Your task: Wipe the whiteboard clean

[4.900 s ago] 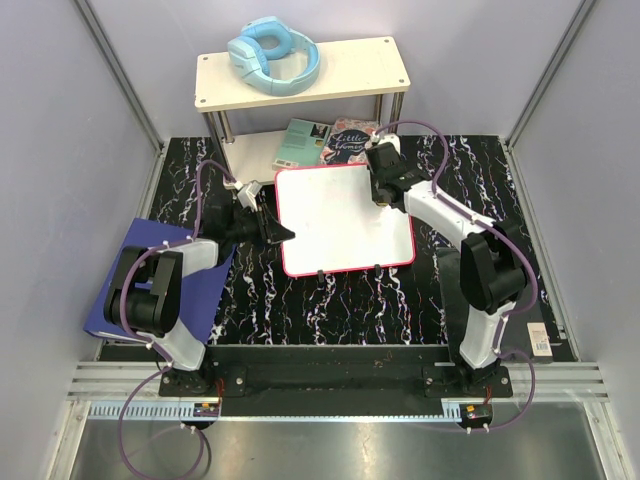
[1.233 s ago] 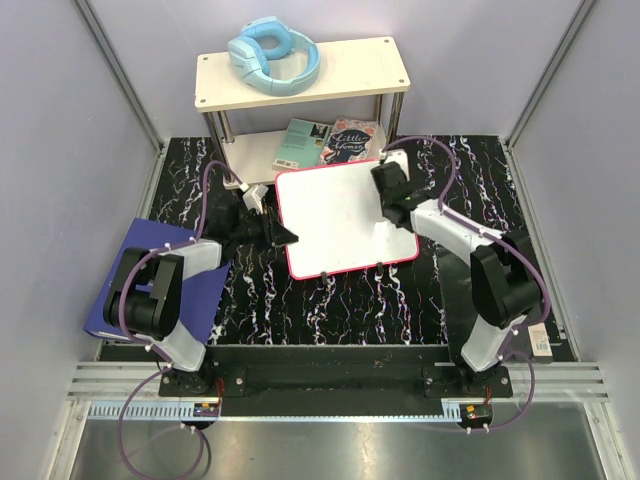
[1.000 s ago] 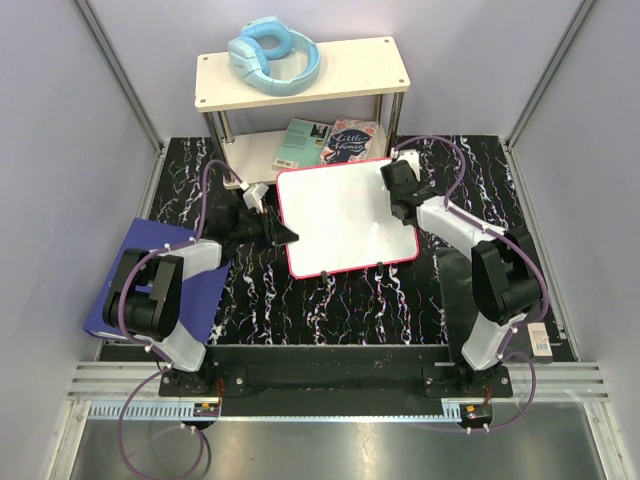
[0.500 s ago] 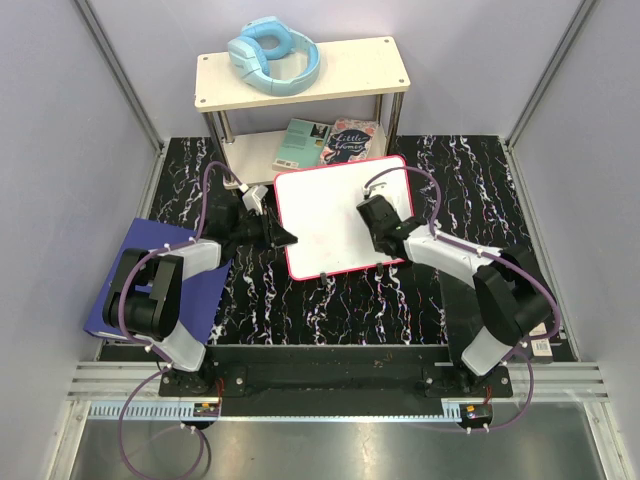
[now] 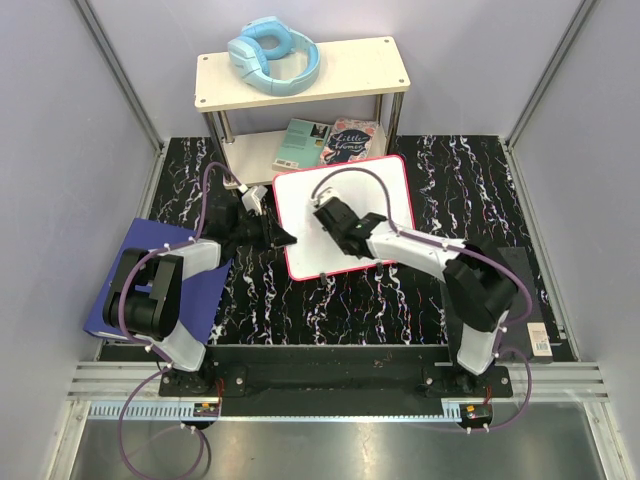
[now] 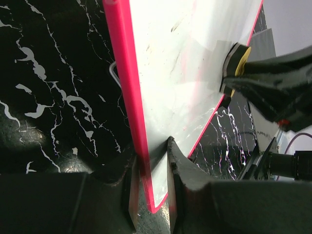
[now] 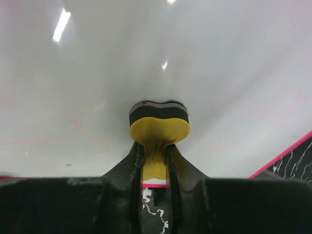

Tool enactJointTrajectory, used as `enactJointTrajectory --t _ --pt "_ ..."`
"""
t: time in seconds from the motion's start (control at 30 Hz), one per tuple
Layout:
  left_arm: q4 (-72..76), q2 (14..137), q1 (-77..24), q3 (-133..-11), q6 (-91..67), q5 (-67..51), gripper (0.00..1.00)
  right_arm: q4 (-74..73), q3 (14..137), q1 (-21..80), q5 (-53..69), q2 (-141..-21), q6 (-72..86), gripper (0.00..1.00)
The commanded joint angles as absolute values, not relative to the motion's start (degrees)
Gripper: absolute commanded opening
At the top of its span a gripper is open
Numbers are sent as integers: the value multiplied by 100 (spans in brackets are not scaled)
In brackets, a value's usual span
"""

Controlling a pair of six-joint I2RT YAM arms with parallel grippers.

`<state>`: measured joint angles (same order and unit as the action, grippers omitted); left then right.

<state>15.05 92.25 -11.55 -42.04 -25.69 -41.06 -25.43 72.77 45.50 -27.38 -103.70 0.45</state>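
1. The whiteboard (image 5: 300, 212) lies on the black marbled table (image 5: 480, 180), just in front of the shelf (image 5: 350, 70); its far edge is close to the books (image 5: 325, 140) under that shelf.
2. The left gripper (image 6: 151, 168) is clamped on the board's left pink frame, toward the corner farthest from the shelf; one finger is on each face.
3. The right gripper (image 7: 155, 153) is pinched tight on a yellow-backed eraser (image 7: 159, 119); its dark felt is pressed flat against the white face, close to the board's edge farthest from the shelf.
4. No bold writing shows anywhere on the board, so most of the wiping looks done.
5. What is left appears slight: faint pink streaks near the eraser and a few small dark specks nearer the shelf; I judge a couple more passes are needed there.
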Motion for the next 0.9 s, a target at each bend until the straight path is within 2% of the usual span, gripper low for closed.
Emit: enactJointTrajectory --t 0.0,0.23,0.37,0.7,0.87 --pt "1257 9334 -1213 -4210 -2065 -3665 0 -1494 7856 5185 -1590 -11424 -447 0" --pt "1266 9395 -1213 -4263 -2109 -3727 0 -1872 8753 5651 -1424 -11917 -957 0" --pt "1274 9413 -1204 -4263 -2127 -3744 0 -2109 9052 5695 -1957 -12225 -950 0" --pt "1468 9448 -1046 -4228 -2320 -3893 0 -1855 7876 5590 -3145 -11804 -370 0" --pt "1424 9431 -1037 -4219 -2285 -3867 0 -1775 7498 5151 -3708 -11436 121 0"
